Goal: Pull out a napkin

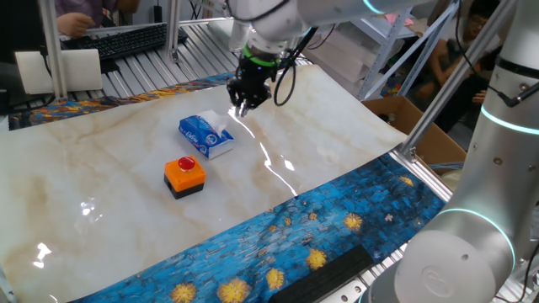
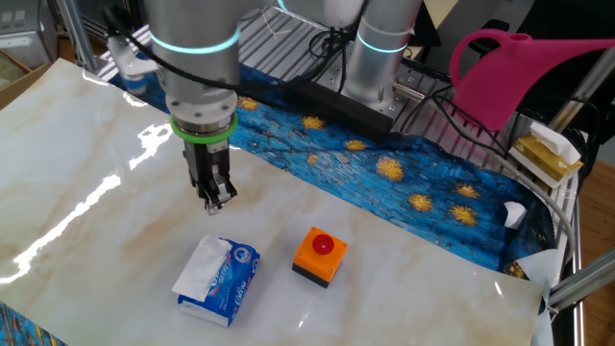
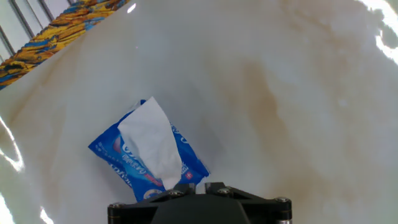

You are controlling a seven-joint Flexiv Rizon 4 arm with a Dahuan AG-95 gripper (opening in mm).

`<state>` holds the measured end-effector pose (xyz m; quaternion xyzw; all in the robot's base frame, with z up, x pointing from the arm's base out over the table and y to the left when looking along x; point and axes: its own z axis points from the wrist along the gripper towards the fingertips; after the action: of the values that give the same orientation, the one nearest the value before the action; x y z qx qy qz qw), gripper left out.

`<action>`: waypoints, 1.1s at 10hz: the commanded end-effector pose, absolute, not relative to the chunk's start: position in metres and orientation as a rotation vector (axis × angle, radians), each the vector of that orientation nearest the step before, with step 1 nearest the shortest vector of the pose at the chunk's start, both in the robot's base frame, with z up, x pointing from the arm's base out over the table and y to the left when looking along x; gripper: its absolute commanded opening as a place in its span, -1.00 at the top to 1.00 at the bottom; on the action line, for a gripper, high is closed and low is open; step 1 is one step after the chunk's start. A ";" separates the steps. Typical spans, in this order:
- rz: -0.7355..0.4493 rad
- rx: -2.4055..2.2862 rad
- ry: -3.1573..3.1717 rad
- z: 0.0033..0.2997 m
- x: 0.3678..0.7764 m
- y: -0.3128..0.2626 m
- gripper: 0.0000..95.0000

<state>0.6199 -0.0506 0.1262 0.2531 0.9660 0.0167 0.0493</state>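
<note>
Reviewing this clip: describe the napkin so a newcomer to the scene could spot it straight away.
On the marble-patterned table, find the blue-and-white tissue pack lying beside the orange box. The napkin is the crumpled white sheet sticking out of that pack's top. Soft, plain white paper, unlike the printed plastic pack and the red-buttoned box.

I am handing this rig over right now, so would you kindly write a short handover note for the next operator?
Gripper: above the table, beside the tissue pack, holding nothing; fingers nearly shut.
Napkin: white sheet poking out of the pack's top, not pulled out.
Orange button box: next to the pack, apart from it.
Done: nothing yet.
Left: line up over the napkin, descend, pinch it and draw it out.
</note>
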 end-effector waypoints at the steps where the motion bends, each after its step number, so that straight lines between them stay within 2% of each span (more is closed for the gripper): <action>1: 0.044 0.842 2.906 0.122 0.638 -0.049 0.20; 4: 0.063 0.841 2.897 0.119 0.649 -0.054 0.20; 6: 0.135 0.870 2.899 0.116 0.652 -0.054 0.20; 11: 0.205 0.897 2.858 0.100 0.649 -0.047 0.20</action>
<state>0.6505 -0.0474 0.0989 0.2976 0.9496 0.0686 0.0705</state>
